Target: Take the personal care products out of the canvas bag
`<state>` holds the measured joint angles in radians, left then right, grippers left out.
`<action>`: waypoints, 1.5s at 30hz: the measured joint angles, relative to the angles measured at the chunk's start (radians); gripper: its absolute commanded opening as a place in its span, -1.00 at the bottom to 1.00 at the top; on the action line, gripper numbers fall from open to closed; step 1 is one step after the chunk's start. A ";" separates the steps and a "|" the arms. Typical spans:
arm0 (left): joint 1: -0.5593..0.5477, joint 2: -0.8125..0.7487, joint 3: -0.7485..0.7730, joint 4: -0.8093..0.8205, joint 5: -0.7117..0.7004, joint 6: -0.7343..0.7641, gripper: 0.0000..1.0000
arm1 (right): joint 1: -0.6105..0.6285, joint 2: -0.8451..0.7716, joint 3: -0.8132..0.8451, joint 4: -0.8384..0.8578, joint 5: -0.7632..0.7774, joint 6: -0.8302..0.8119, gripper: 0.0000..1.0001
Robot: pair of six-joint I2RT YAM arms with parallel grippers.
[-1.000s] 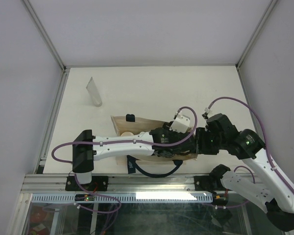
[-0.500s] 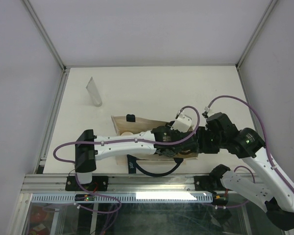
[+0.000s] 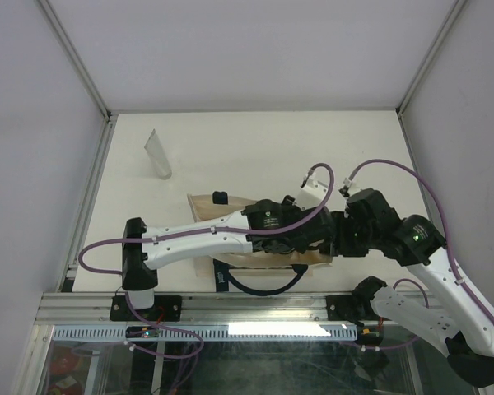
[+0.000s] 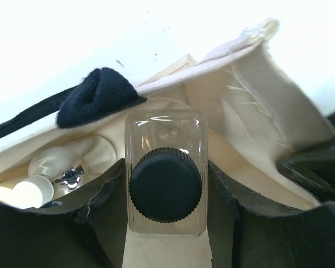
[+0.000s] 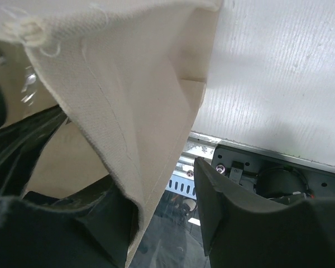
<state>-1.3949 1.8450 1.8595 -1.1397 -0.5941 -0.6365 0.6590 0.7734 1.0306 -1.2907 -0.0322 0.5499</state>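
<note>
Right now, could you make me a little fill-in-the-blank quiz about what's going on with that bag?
The clear bottle between the left jaws has a ___ cap.
That bottle is ___ the canvas bag.
The silvery tube on the table lies ___ the bag.
Missing words: black; inside; outside.

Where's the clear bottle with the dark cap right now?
In the left wrist view the clear bottle sits centre frame, held by the left gripper at the mouth of the canvas bag, just below the navy strap.
</note>
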 measured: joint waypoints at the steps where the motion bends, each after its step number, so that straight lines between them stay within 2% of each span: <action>1: 0.000 -0.008 0.011 -0.002 0.005 0.002 -1.00 | 0.000 0.000 0.000 0.003 0.000 -0.002 -0.06; 9: 0.017 -0.178 0.022 0.001 0.083 -0.009 -1.00 | 0.000 0.017 0.000 0.014 0.002 -0.031 -0.05; 17: 0.079 -0.517 -0.144 0.116 0.151 -0.033 -1.00 | 0.000 0.025 0.000 0.030 0.002 -0.048 -0.05; 22: 0.101 -0.620 -0.163 0.146 0.156 -0.028 -1.00 | 0.000 0.017 0.000 0.032 0.005 -0.048 -0.03; 27: 0.143 -0.593 -0.090 0.133 0.174 -0.033 -1.00 | 0.000 0.011 0.000 0.032 0.012 -0.048 -0.02; 31: 0.241 -0.506 0.041 0.071 0.210 -0.082 -1.00 | 0.000 0.011 0.000 0.032 0.021 -0.048 -0.02; 35: 0.289 -0.400 0.156 -0.013 0.232 -0.121 -1.00 | 0.000 0.011 0.003 0.032 0.029 -0.048 -0.02; 40: 0.322 -0.312 0.174 -0.066 0.338 -0.185 -1.00 | 0.000 0.011 0.003 0.032 0.035 -0.047 -0.02; 45: 0.405 -0.297 0.175 -0.071 0.422 -0.224 -1.00 | 0.000 0.011 0.003 0.032 0.039 -0.047 -0.02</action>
<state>-0.9897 1.5478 2.0342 -1.2110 -0.1726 -0.8608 0.6590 0.7849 1.0336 -1.2591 0.0063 0.5030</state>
